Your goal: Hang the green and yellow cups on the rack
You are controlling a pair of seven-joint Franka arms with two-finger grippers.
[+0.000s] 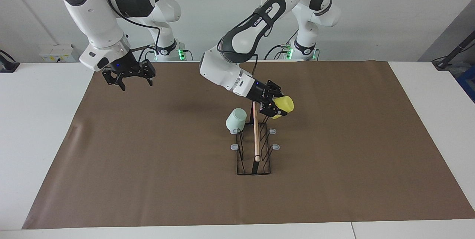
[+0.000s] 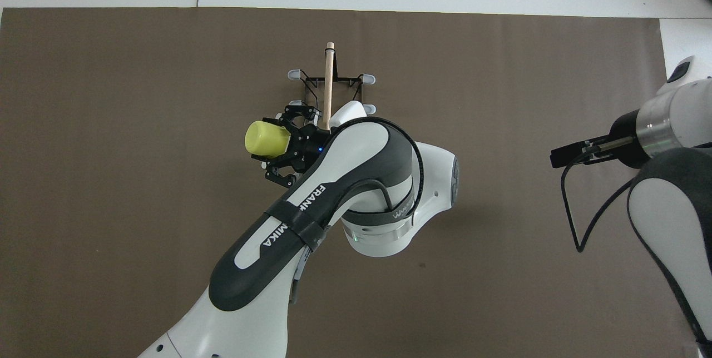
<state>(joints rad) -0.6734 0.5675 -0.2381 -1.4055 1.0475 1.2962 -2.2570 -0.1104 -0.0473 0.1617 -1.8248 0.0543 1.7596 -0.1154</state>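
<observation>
Cups: yellow [image 1: 283, 105] and green [image 1: 236, 119], smooth matt plastic; rack [image 1: 254, 150], thin black wire with a pale wooden rod [image 1: 255, 138]; mat [image 1: 148, 157], matt brown paper.

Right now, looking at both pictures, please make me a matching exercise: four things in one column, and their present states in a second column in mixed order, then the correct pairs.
Column one:
1. pale mint green plastic cup
2. bright yellow plastic cup
3. left gripper
4. right gripper

Column two:
A. open and empty, up over the brown mat toward the right arm's end
B. held in the air beside the black wire rack with a wooden rod
C. hanging on a rack prong nearest the robots
D. shut on a cup

Pairs: 1-C, 2-B, 3-D, 4-A
</observation>
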